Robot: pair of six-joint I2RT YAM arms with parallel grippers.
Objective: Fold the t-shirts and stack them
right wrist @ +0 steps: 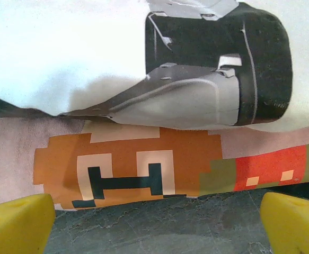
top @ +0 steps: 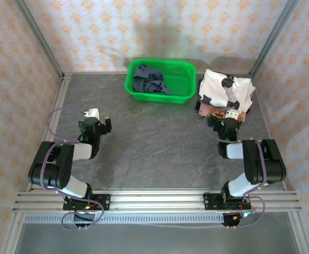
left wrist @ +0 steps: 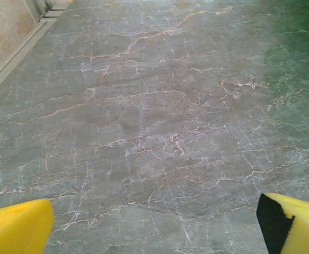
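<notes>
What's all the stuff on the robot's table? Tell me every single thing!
basket: one, green, far middle of the table.
dark blue t-shirt: one, slate-blue, crumpled inside the basket.
white t-shirt: one, white with black patches, far right, on top of the printed t-shirt.
printed t-shirt: one, brown-orange, under the white one, near edge showing.
table: one, grey marble, under everything.
left gripper: one, yellow fingertips, open over bare table.
right gripper: one, yellow fingertips, open, just before the shirt pile.

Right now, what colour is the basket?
The basket is bright green, clearest in the top external view.
</notes>
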